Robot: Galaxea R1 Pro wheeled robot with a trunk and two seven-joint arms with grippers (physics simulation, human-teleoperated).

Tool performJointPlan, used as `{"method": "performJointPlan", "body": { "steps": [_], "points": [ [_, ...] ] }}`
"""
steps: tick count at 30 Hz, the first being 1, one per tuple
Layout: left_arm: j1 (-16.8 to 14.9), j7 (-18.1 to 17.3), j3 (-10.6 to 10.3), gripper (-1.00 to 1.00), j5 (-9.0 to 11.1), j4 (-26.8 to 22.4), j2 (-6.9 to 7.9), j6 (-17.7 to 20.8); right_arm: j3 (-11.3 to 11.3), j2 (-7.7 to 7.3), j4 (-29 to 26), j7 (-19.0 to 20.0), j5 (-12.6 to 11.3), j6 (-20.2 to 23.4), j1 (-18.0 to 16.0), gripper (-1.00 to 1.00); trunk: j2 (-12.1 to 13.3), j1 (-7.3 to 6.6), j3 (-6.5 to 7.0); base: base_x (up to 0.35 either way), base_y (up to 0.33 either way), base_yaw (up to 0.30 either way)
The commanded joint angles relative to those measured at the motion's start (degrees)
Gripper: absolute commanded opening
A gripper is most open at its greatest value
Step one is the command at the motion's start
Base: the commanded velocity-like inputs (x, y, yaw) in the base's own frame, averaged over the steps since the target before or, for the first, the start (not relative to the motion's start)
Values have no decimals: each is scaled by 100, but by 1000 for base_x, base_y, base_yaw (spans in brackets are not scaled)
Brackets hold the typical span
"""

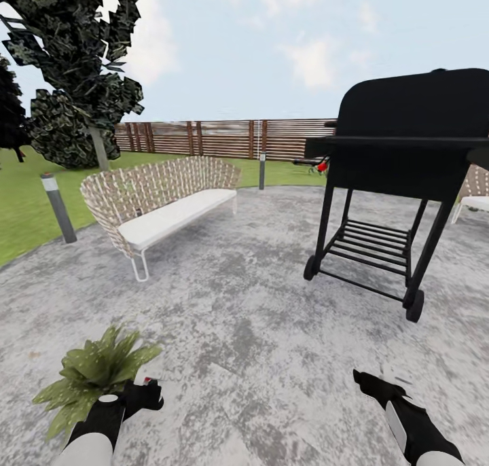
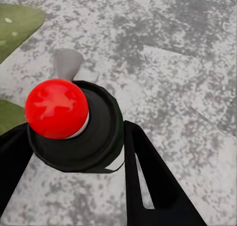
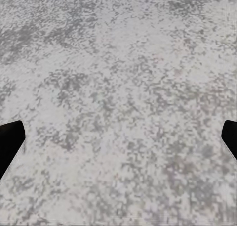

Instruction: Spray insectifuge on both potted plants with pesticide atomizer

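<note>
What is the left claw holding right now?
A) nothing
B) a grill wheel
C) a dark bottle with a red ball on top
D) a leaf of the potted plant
C: in the left wrist view the left claw has its black fingers on both sides of a dark bottle topped with a red ball, above the paved patio.

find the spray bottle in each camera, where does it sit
Head view: the pesticide atomizer sits low left, held in the left tool, beside the potted plant.
Left wrist view: center-left, red-topped, between the fingers.
Right wrist view: I cannot find it.
Shared landmark: the mottled grey patio.
</note>
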Motion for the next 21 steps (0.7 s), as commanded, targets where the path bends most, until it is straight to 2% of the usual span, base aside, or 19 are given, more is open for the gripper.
{"method": "performJointPlan", "body": {
  "steps": [1, 21],
  "points": [
    [-10, -41, 48, -100, -37, -16, -8, -10, -45, 6, -10, 51, 60, 28, -5, 100, -3, 2, -6, 332, -136, 0],
    [-10, -41, 48, -100, -28, -25, 0, -10, -45, 14, -10, 51, 60, 11, -5, 100, -3, 2, -6, 325, -142, 0]
  ]
}}
